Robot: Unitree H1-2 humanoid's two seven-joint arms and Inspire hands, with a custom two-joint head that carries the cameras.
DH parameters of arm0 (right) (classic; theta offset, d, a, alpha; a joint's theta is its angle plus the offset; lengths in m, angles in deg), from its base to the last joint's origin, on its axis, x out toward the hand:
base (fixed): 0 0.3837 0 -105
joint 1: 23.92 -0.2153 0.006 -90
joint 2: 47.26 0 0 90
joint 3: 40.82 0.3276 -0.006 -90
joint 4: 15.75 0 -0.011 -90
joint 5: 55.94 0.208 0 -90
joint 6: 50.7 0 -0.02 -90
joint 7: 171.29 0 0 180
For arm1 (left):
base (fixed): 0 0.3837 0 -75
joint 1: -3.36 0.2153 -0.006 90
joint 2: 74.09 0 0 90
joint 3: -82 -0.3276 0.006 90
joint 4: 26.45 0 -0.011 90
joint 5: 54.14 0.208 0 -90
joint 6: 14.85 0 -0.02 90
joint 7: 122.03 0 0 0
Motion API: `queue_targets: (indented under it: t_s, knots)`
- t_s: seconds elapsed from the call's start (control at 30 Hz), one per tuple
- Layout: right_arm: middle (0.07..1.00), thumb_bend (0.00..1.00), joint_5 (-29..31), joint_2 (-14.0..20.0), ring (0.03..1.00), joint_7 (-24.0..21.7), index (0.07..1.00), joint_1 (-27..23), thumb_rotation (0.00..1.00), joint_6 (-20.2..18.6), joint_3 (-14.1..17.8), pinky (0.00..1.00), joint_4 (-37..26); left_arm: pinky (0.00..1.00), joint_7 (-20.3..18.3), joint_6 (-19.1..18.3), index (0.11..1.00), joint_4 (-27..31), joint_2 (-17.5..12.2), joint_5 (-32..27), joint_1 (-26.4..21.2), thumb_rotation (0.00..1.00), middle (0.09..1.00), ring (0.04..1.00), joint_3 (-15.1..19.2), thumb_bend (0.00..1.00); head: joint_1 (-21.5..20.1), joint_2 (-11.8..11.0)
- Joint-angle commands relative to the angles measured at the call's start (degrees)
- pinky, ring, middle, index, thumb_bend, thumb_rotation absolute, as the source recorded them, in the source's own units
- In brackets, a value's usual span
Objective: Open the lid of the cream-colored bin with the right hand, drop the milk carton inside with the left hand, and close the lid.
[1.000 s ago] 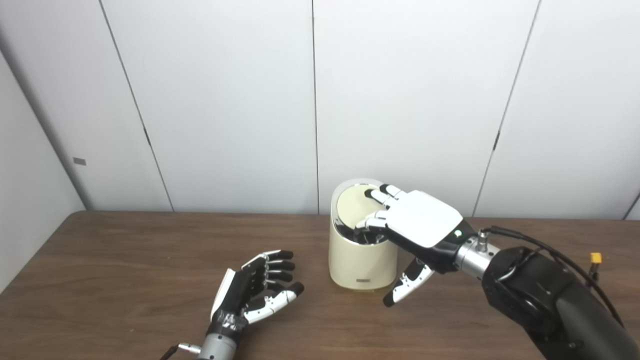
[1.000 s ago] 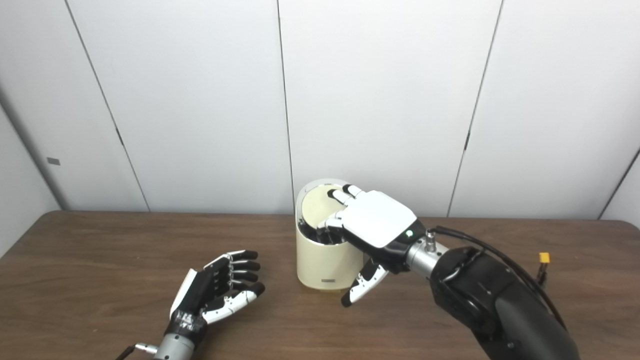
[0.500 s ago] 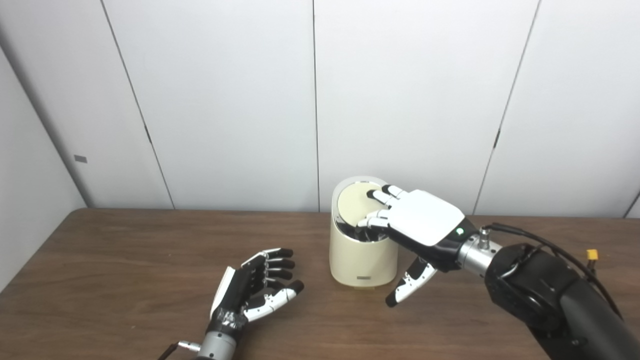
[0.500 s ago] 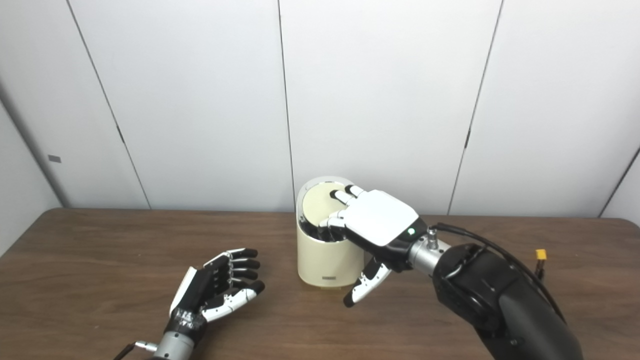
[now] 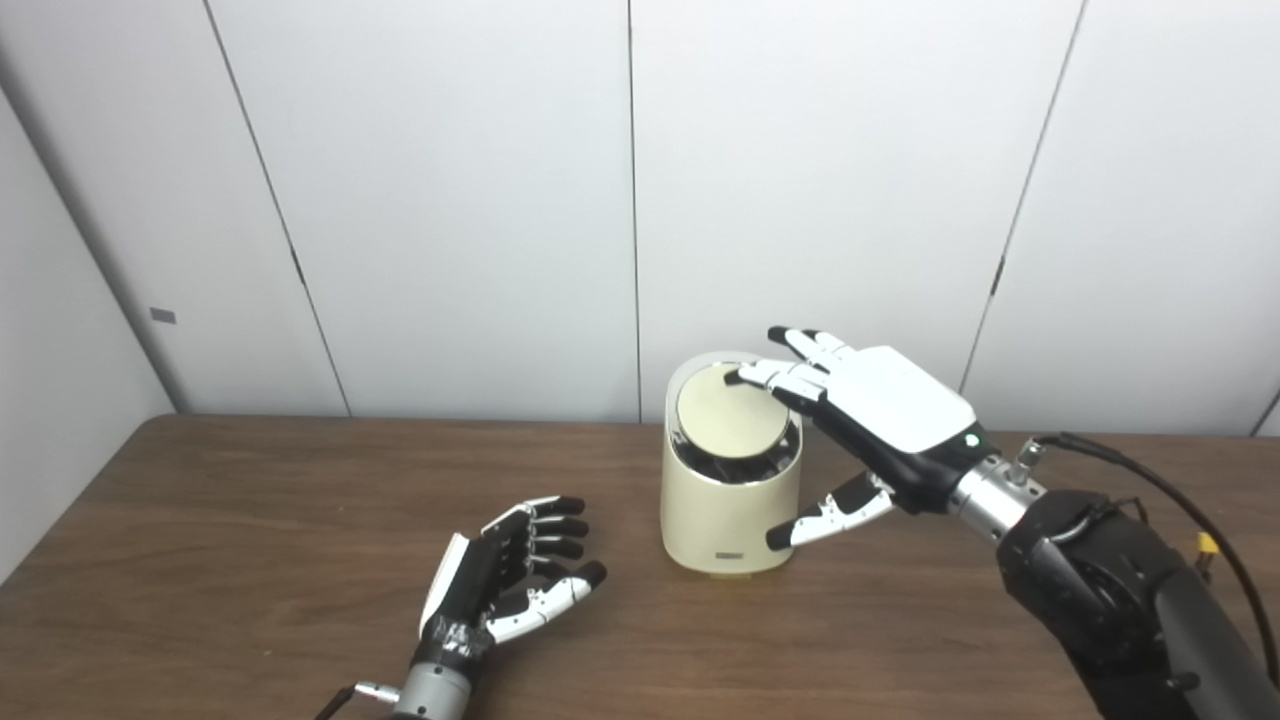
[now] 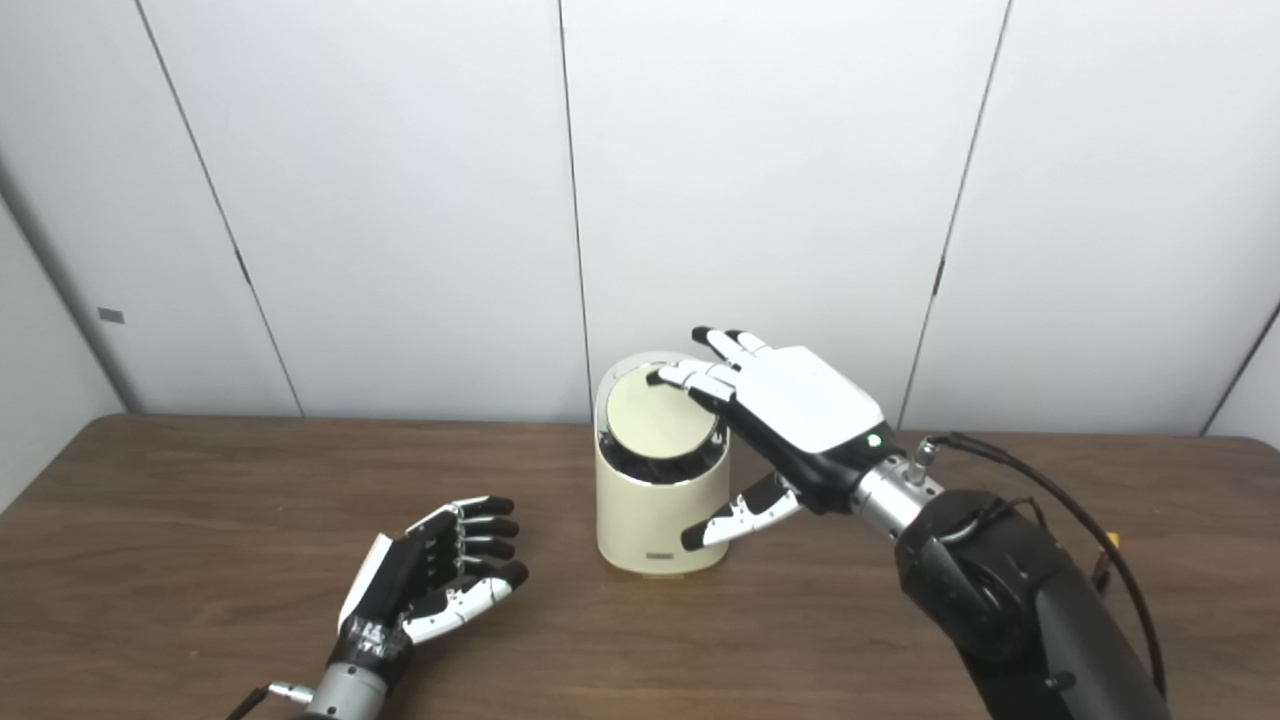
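The bin stands upright on the table, near its far edge, at centre. Its round lid is tilted, the near edge dipped into the opening, with a dark gap showing below it. No milk carton is visible. The right hand is raised beside the bin's right side, fingers spread and holding nothing; its fingertips reach over the lid's far rim, and its thumb lies at the bin's right wall. Contact cannot be confirmed. The left hand rests on the table to the bin's left, well apart, palm facing the bin, fingers loosely curled and empty.
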Motion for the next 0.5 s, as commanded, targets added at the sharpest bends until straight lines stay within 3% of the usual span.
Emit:
queue_targets:
  t_s: [0.0, 0.23, 0.37, 0.47]
  knots:
    - [0.925, 0.70, 1.29, -0.16, 1.000, 1.14, 0.913, -1.72, 0.43, -1.26, 1.36, 0.98, -1.02, 0.57, -0.07, 1.29, 0.760, 1.50, -0.31, -0.14, -1.77, 0.20, 0.700, 0.652, 0.03, 0.65, -0.07, 0.02]
    - [0.942, 0.77, 3.06, 0.09, 0.989, -0.93, 0.930, -1.50, 0.39, -5.73, 2.66, 0.94, -2.23, 0.56, -0.23, 1.56, 0.752, 1.54, -0.36, -0.43, -1.68, 0.21, 0.694, 0.646, 0.10, 0.67, 0.11, -0.16]
    - [0.944, 0.79, 9.23, -1.11, 0.955, -0.63, 0.932, -0.32, 0.37, -9.01, 5.98, 0.80, -2.60, 0.56, -0.15, 1.15, 0.748, 2.23, -0.26, -0.36, -1.55, 0.20, 0.697, 0.651, 0.09, 0.66, 0.07, -0.12]
    - [0.945, 0.80, 16.33, -2.75, 0.937, 0.15, 0.925, 1.22, 0.33, -11.05, 9.52, 0.81, -2.23, 0.55, -0.40, 1.50, 0.748, 2.29, -0.25, -0.92, -1.59, 0.20, 0.692, 0.647, 0.17, 0.66, 0.07, -0.12]
